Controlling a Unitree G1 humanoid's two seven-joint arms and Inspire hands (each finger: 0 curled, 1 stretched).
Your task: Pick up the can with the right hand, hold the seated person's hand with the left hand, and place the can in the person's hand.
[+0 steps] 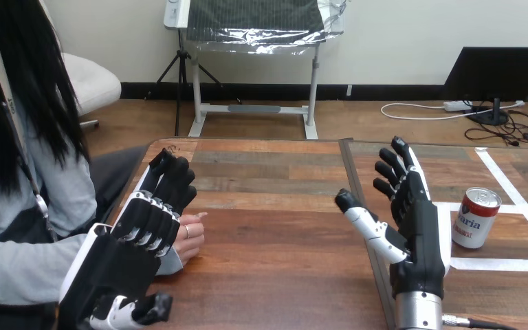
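A red and white can [476, 217] stands upright on the right part of the wooden table [275, 206], inside a square of white tape. Just left of it is my right hand [416, 213], open, its fingers pointing away from me and the thumb spread to the left; a small gap separates it from the can. At the left edge, my left hand [148, 223] is open with straight fingers, palm towards me. It is in front of the person's hand [191, 237], which rests on the table. I see no finger curled round that hand.
White tape lines [502, 180] mark a square on the right tabletop. A seam [355, 185] runs between the two table halves. The person sits at the left side, close to my left arm.
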